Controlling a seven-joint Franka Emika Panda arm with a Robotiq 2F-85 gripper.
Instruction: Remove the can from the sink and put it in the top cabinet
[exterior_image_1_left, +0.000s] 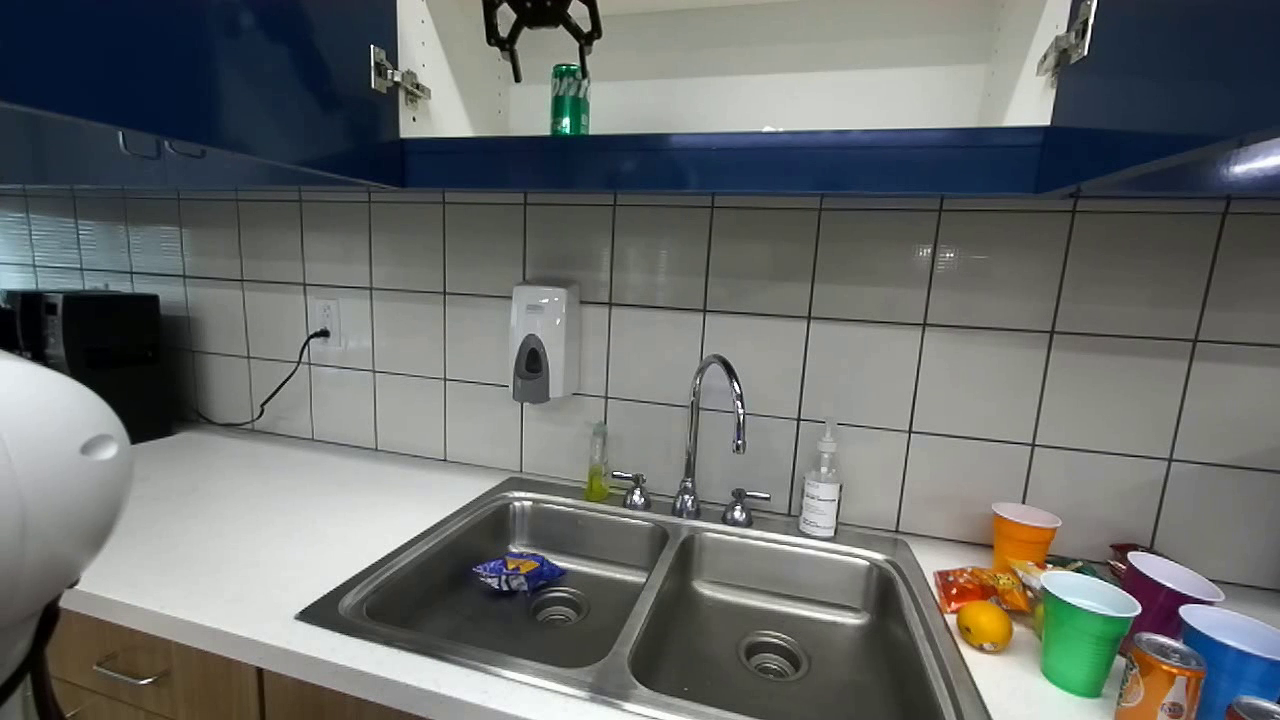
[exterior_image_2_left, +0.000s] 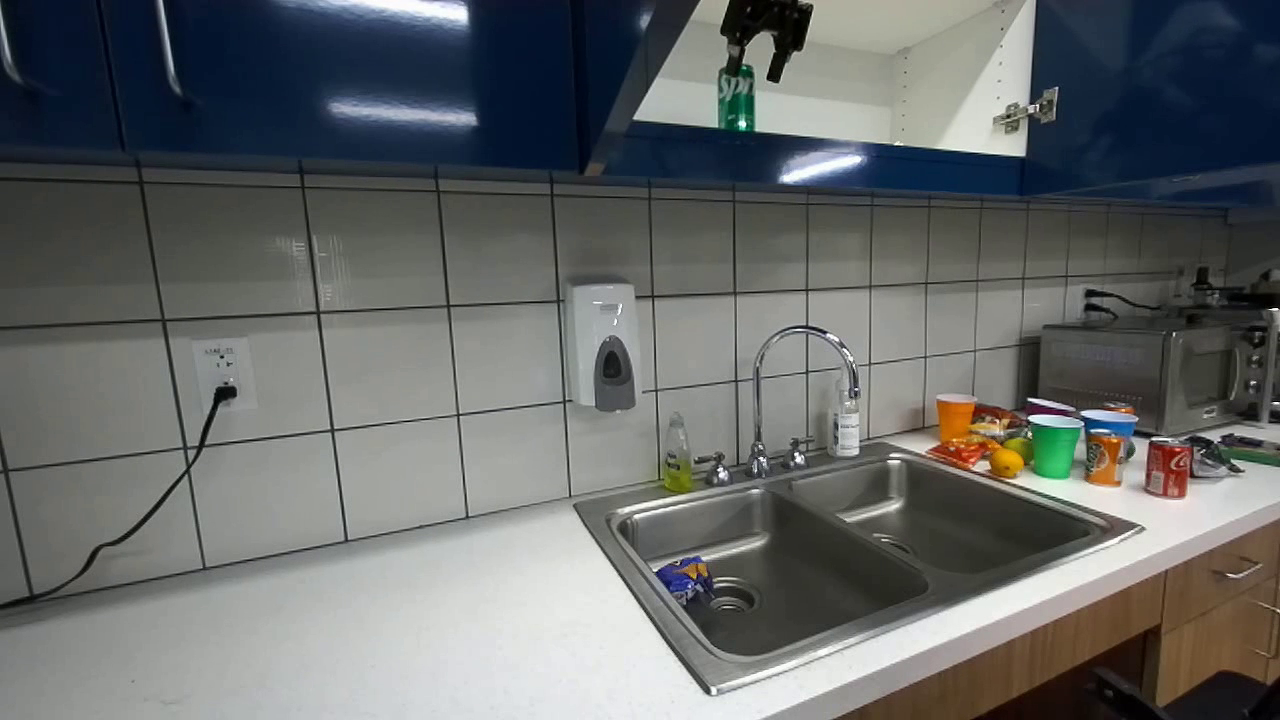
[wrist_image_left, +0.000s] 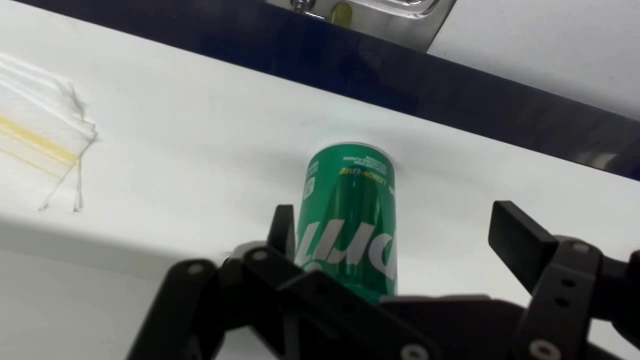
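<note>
At the top of both exterior views we see the cabinet (exterior_image_1_left: 720, 160) standing open; in it are a yellow-striped white item (wrist_image_left: 40, 132), at the left of the wrist view, and the green can (exterior_image_1_left: 570, 108). In the lower half of both exterior views the sink (exterior_image_1_left: 645, 610) holds a blue packet (exterior_image_1_left: 519, 571) in its left basin. To the right of it we find a blue cup (exterior_image_1_left: 1240, 660), a green cup (exterior_image_1_left: 1085, 640), a purple cup (exterior_image_1_left: 1163, 600) and an orange cup (exterior_image_1_left: 1022, 540). A tiled wall (exterior_image_1_left: 760, 260) fills the middle of both exterior views above a white counter (exterior_image_2_left: 350, 620); we note a microwave (exterior_image_2_left: 1130, 375) at the right of an exterior view, a dispenser (exterior_image_2_left: 602, 345) on the wall near the centre, and a faucet (exterior_image_2_left: 757, 415) behind the sink. Near the upper centre of both the gripper (exterior_image_1_left: 550, 77) is spread wide over the can, which stands upright on the cabinet floor. In the wrist view we see it between the fingers (wrist_image_left: 522, 245), closer to the left-hand one; we cannot tell whether the two touch.
</note>
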